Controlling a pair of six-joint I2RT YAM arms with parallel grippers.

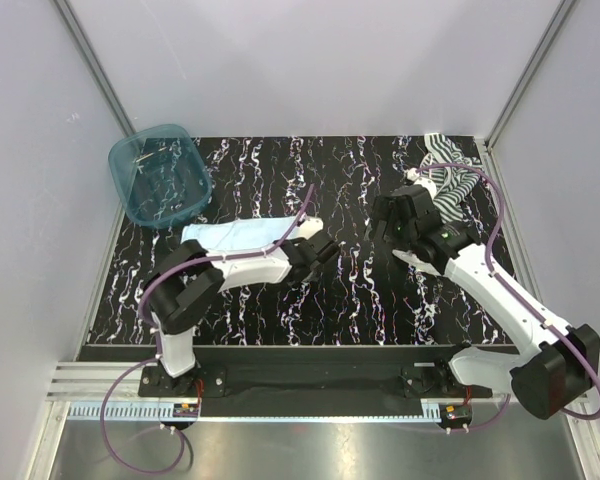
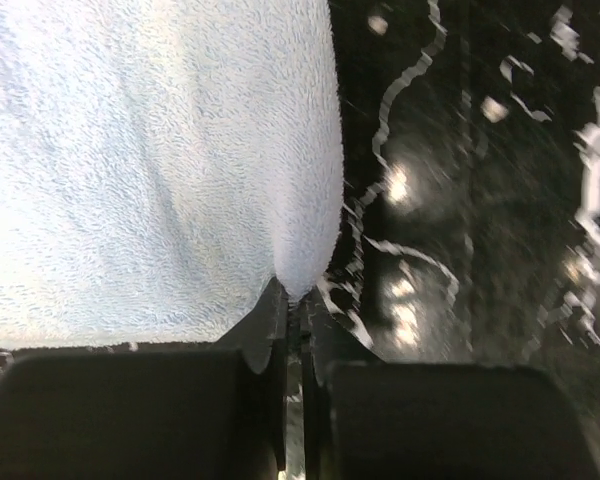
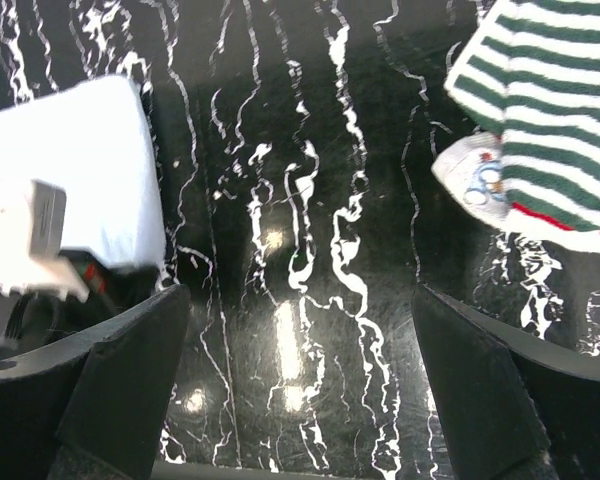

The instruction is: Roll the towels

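The pale blue towel (image 1: pixel 242 235) lies flat on the marbled mat, left of centre. My left gripper (image 1: pixel 325 250) is shut on its right corner; in the left wrist view the towel (image 2: pixel 150 160) comes to a point pinched between the fingertips (image 2: pixel 294 300). The green-and-white striped towel (image 1: pixel 450 175) lies crumpled at the back right and shows in the right wrist view (image 3: pixel 555 110). My right gripper (image 1: pixel 392 222) hovers open and empty over bare mat between the two towels, its fingers (image 3: pixel 120 390) wide apart.
A teal plastic basket (image 1: pixel 160 172) stands at the back left of the mat. White enclosure walls surround the black marbled mat (image 1: pixel 360 300). The pale blue towel and left arm show at the left of the right wrist view (image 3: pixel 70 180).
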